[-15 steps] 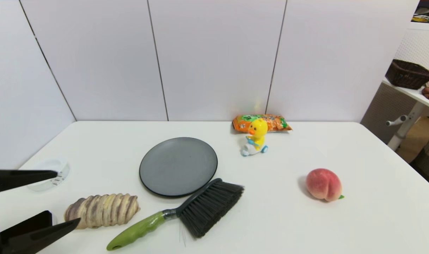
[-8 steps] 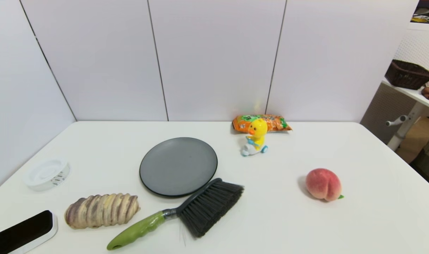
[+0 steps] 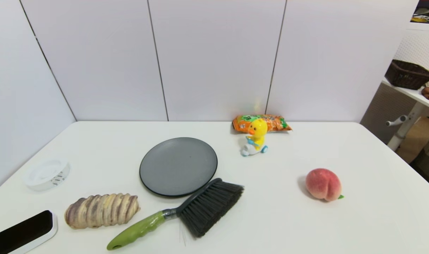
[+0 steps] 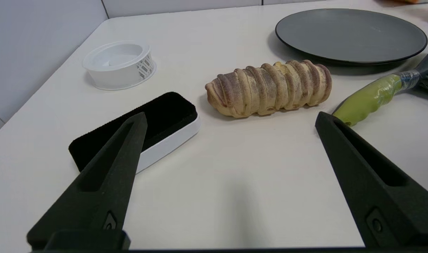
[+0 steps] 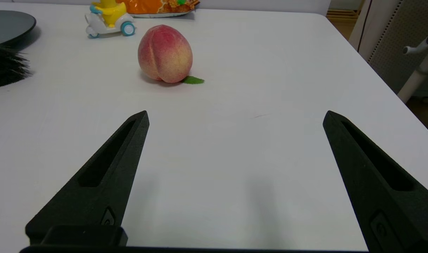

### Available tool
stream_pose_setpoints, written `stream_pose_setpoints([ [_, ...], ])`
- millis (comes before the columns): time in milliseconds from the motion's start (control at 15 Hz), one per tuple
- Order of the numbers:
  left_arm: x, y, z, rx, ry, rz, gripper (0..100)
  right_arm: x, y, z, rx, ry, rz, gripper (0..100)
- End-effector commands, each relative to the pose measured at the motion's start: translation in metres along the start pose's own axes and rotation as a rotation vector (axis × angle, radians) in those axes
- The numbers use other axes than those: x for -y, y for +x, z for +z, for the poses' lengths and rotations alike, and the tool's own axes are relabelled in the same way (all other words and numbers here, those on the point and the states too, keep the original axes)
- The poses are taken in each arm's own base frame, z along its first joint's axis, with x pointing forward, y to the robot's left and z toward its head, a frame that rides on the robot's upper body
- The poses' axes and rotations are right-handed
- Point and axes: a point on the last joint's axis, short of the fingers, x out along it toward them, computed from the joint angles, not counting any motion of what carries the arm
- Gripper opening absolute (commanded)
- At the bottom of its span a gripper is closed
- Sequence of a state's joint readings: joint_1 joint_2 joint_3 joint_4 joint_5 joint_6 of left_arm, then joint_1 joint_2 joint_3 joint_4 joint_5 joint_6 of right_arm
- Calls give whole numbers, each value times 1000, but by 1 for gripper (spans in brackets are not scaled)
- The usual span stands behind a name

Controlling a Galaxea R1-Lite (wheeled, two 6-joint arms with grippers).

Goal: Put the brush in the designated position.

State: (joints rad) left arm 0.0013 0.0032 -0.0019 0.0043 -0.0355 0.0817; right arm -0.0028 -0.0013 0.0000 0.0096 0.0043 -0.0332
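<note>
The brush [image 3: 186,215] lies flat on the tabletop [image 3: 270,225], its lime handle [image 4: 370,100] just beyond one tip of the left gripper [image 4: 231,117], whose jaws are spread wide and empty. Best to centre them across the handle's middle before closing — the bread roll [image 4: 270,88] sits close. The right gripper [image 5: 235,116] — jaws released — hangs over bare white surface near the peach [image 5: 165,53].

Pale grey panelled wall [image 3: 214,60] with dark seams fills the upper frame. At far right, a dark woven wicker basket [image 3: 408,74] sits on a white side shelf [image 3: 417,94].
</note>
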Motion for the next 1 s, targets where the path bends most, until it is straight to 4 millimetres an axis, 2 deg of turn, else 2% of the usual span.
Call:
stream_pose_setpoints([
  [67,0,0,0,2,-40,10,100,0,0,0,-2,-1,0,100],
  [1000,0,0,-1,1,-49,24,100,0,0,0,-1,41,-8,100],
])
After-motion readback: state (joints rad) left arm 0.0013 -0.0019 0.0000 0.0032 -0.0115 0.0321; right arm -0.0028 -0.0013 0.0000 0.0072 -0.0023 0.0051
